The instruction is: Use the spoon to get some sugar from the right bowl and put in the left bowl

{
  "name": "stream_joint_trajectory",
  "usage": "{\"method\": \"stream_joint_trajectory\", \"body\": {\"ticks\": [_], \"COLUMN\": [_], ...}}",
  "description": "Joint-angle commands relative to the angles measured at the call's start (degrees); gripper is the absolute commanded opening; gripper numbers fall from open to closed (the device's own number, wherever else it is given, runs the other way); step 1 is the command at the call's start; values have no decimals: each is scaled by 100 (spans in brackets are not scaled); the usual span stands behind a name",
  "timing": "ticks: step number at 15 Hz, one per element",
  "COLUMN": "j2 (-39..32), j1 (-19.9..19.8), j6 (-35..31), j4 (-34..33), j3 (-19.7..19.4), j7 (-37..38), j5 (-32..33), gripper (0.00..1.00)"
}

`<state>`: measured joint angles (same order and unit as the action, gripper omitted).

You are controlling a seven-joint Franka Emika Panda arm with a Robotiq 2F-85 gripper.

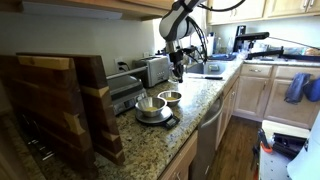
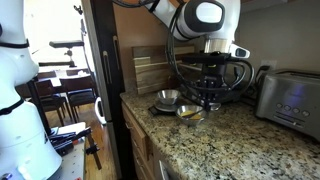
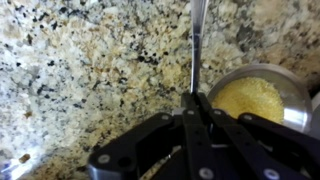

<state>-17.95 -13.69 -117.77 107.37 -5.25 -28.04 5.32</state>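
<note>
The spoon (image 3: 197, 45) is pinched tight by the end effector (image 3: 192, 98) above the speckled surface (image 3: 80, 70). Its handle is cut off at the top. The right bowl is half seen, just beside it. The inside of the right bowl (image 2: 167, 97) can be made out.
</note>
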Motion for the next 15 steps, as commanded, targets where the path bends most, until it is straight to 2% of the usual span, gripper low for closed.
{"method": "stream_joint_trajectory", "body": {"ticks": [1,5,6,7,15], "j2": [208,93,93,-55,-65], "j1": [274,538,596,503,581], "j6": [818,1488,1511,1356,1400], "j4": [174,142,158,-1,25], "j3": [86,251,278,262,298], "j7": [-178,-304,-318,-216,-265], "j5": [395,749,884,645,765], "gripper": [4,4,4,6,6]}}
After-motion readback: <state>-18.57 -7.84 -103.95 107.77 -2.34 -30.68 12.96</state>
